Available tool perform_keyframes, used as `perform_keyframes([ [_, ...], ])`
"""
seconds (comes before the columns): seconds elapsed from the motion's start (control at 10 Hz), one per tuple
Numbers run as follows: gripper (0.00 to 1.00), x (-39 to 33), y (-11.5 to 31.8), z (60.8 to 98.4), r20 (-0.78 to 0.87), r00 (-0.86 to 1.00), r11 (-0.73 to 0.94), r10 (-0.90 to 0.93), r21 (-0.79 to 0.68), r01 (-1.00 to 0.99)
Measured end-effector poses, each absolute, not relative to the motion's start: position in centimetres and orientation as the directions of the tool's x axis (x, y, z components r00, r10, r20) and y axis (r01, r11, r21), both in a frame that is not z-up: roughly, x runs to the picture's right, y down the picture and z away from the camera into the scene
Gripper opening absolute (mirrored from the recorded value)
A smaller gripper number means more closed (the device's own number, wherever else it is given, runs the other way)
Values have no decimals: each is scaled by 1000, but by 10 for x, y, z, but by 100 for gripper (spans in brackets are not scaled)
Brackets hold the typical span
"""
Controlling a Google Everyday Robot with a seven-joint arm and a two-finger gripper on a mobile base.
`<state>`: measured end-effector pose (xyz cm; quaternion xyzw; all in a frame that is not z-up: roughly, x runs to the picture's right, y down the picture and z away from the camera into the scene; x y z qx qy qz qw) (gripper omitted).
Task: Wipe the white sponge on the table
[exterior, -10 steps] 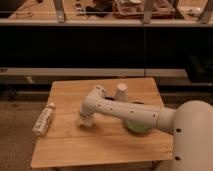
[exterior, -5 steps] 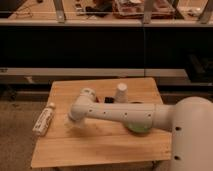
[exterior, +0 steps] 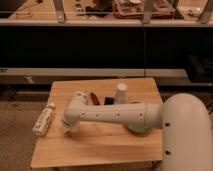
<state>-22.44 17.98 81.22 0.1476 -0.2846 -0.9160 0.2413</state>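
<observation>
We see the arm (exterior: pixel 115 116) reaching left across the worktop (exterior: pixel 100 147), with its tool (exterior: pixel 70 128) closed and pointing down onto the planks near the left edge. We cannot make out the sponge beneath the tool. A bottle (exterior: pixel 43 120) lies just left of it, and a cup (exterior: pixel 121 93) stands upright behind the arm

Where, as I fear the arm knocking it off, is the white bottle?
In the camera view, the white bottle lies at the picture-left edge of the table, just left of the gripper, which is low over the wood.
</observation>
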Motion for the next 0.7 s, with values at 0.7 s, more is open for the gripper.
perform_keyframes([
  [0.7, 43, -268, 154, 832, -149, -862, -744, -484, 589, 316],
])
